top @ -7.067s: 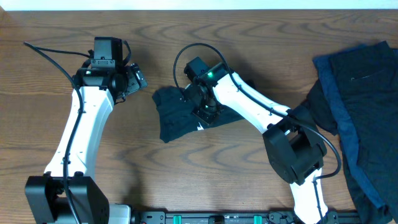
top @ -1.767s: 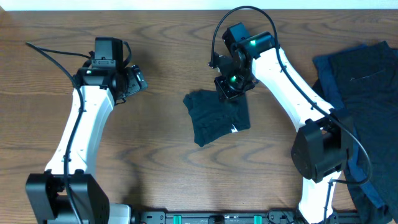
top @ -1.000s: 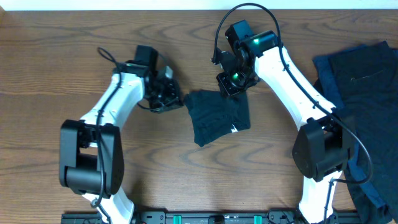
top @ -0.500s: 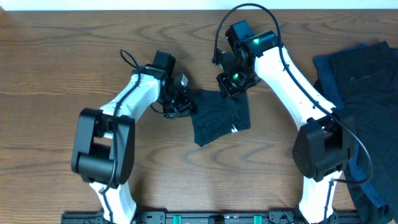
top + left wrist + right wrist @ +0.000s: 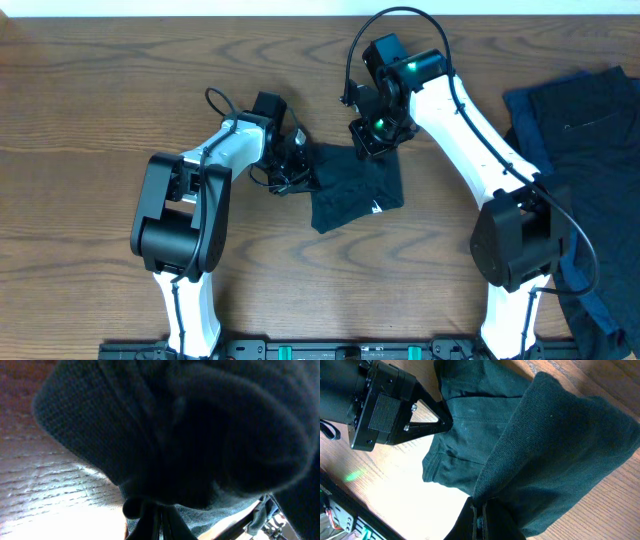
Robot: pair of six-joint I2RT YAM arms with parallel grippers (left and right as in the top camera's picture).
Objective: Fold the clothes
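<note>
A small dark navy garment (image 5: 355,190) of the clothes lies crumpled in the table's middle, a white label (image 5: 377,208) at its lower right edge. My right gripper (image 5: 370,143) stands at its far edge, shut on a pinched fold of the cloth (image 5: 560,440), which drapes away from the fingers (image 5: 490,517). My left gripper (image 5: 300,172) has its jaws shut, the tips pushed against the garment's left edge. In the left wrist view the dark knit cloth (image 5: 175,425) fills nearly everything above the closed fingertips (image 5: 145,522); nothing shows between them.
A pile of more dark clothes (image 5: 590,120), with a brighter blue piece (image 5: 545,170) along its left side, covers the table's right end. Bare wood table (image 5: 100,120) stretches left of the arms. The right arm's base (image 5: 443,349) stands close to the pile.
The left arm has swung right from near the table's left-middle until its shut tips touch the garment's left edge. The right gripper has risen and shifted, and the garment has moved with it.
</note>
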